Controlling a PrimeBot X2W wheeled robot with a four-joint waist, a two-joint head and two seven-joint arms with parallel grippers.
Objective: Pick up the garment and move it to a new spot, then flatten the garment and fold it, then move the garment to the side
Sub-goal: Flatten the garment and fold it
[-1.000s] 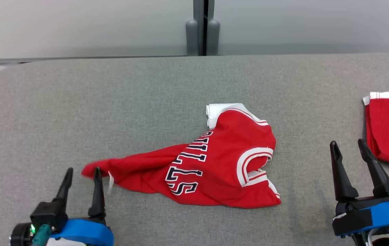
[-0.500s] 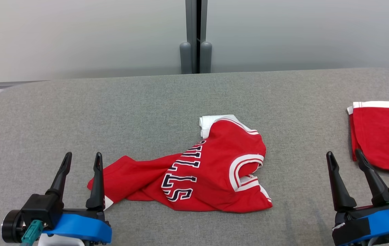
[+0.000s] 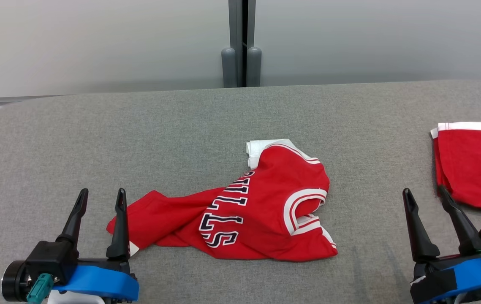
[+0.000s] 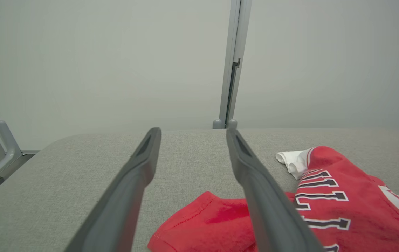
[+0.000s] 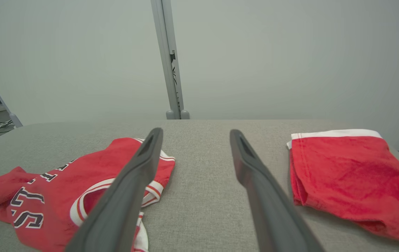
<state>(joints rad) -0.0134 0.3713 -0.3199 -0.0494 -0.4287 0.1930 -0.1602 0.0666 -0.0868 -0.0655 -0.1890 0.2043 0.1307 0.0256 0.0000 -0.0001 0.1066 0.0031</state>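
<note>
**Jersey tail below the left gripper, both grippers empty**

The crumpled red basketball jersey with white trim and dark lettering (image 3: 257, 211) lies in the centre of the frame on the grey fabric-covered table (image 3: 181, 126). Its long axis runs from a narrow tail at lower left to the bunched body and armhole at centre right.

The left gripper (image 3: 101, 193), at lower left, stands spread and holds nothing. Its inner finger is well above the tail's tip, though they overlap in the head view. The right gripper (image 3: 422, 191), at lower right, also stands spread and empty, well apart from the jersey's body. It is nearer a second red garment with a white band (image 3: 472, 169) at the right edge.

The right arm looks set for the next grasp, with the jersey lying leftward of its fingers.
</note>
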